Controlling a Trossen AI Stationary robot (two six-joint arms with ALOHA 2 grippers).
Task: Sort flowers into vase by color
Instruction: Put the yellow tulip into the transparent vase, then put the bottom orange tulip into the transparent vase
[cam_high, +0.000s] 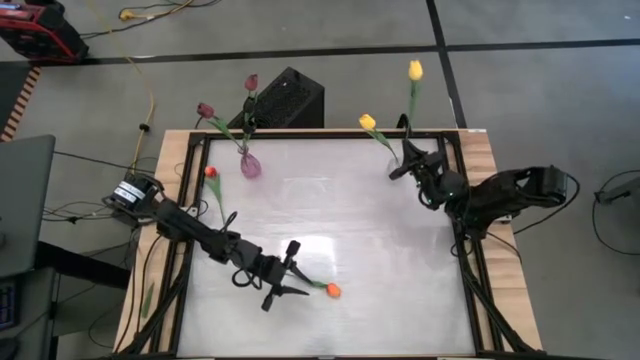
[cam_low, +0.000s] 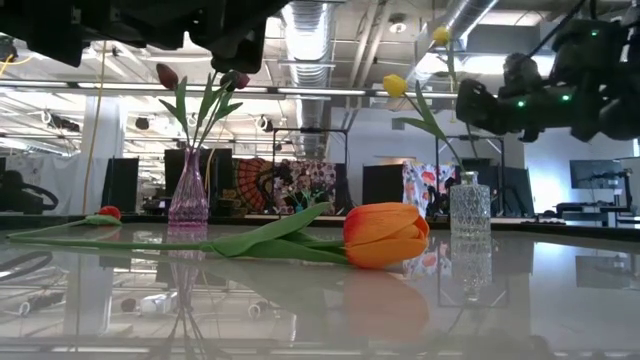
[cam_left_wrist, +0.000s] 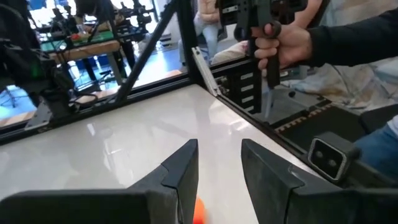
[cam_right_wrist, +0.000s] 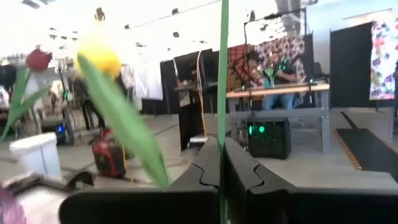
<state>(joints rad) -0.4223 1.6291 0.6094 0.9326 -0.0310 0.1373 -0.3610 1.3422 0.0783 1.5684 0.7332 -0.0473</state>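
Note:
An orange tulip (cam_high: 333, 290) (cam_low: 385, 235) lies flat on the white table near the front. My left gripper (cam_high: 298, 270) (cam_left_wrist: 219, 149) hovers open above its stem, and the head (cam_left_wrist: 198, 213) shows below the fingers. A second orange-red tulip (cam_high: 211, 172) lies at the table's left. Two maroon tulips (cam_high: 205, 110) stand in the purple vase (cam_high: 250, 165). One yellow tulip (cam_high: 367, 122) stands in the clear vase (cam_low: 468, 210). My right gripper (cam_high: 405, 152) (cam_right_wrist: 221, 146) is shut on the stem of a taller yellow tulip (cam_high: 415, 70) above that vase. My right gripper pinches the tall yellow tulip's thin green stem (cam_right_wrist: 221, 124) between its two shut fingers, well below the head. The fingers come about level from the table's right side and lie across the stem. The stem stands upright, its lower end down at the clear vase's mouth (cam_low: 462, 175).
A black frame rail (cam_high: 185, 200) runs round the table. A black box (cam_high: 290, 95) sits just past the far edge. In the left wrist view a person's hand (cam_left_wrist: 283, 43) grips a control handle beyond the table's edge. Bare table lies between the vases and the front.

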